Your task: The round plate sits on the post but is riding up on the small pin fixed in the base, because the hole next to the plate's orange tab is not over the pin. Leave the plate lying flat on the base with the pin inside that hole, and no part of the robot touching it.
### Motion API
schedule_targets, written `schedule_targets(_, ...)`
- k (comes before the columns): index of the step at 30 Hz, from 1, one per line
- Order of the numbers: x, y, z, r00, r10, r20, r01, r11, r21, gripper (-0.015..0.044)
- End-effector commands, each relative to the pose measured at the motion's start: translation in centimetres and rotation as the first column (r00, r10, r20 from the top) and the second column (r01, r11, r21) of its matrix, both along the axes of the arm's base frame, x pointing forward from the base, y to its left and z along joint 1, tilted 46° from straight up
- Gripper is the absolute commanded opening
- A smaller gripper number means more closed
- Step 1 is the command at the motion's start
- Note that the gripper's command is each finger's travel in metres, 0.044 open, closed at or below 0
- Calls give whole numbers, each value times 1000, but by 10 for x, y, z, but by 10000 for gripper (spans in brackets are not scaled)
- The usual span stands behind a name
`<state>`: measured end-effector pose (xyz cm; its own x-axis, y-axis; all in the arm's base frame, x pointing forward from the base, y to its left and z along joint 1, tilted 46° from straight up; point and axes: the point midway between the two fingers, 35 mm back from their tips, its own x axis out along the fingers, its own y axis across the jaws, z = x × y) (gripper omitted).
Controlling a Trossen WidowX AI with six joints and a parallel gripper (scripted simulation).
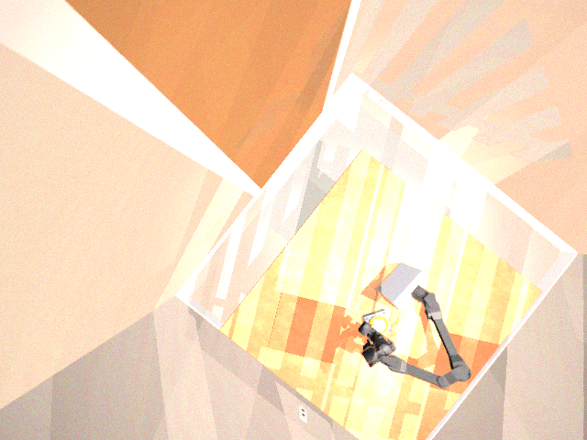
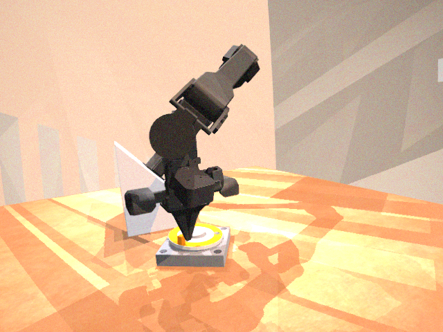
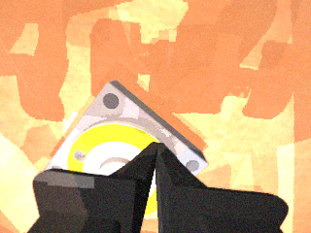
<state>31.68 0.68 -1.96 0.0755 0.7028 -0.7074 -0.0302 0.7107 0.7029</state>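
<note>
Exterior view: the gripper (image 2: 186,234) pointed straight down, its tip at the near-left part of the round plate (image 2: 209,234), just beside the orange tab (image 2: 181,241); whether tip and tab touched could not be told. Only this view showed the tab.
Wrist view: it looked down past the dark fingers onto the yellow ring of the plate (image 3: 104,138) and the grey base (image 3: 127,104); the fingers hid the near part of the plate, tab included.
Top view: it alone showed the whole arm (image 1: 445,341) bent back from its mount beside the white panel (image 1: 399,282) to the base (image 1: 374,316) on the orange-and-yellow table (image 1: 331,227). Plate details were too small to read there.
Counts: one arm, one gripper, one plate, one base, one white panel (image 2: 138,193). Three corner holes of the base showed in the wrist view and three in the exterior view. One small hole (image 3: 79,155) showed in the yellow ring on the left.
Jaws: clenched fully, fingers meeting along a thin seam, nothing between them.
Plate position: on the base, around the pale centre post (image 2: 200,234), near the middle of the table, in front of the panel. Whether it lay flat or tilted could not be told.
Pin: not made out in any view.
</note>
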Motion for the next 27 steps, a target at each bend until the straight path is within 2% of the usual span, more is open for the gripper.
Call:
schedule_targets(1, -3, 2, -4, 1000, -4, -6, 4, 1000, 7, 0)
schedule_targets(27, -27, -9, -18, 1000, -4, -7, 4, 1000, 6, 0)
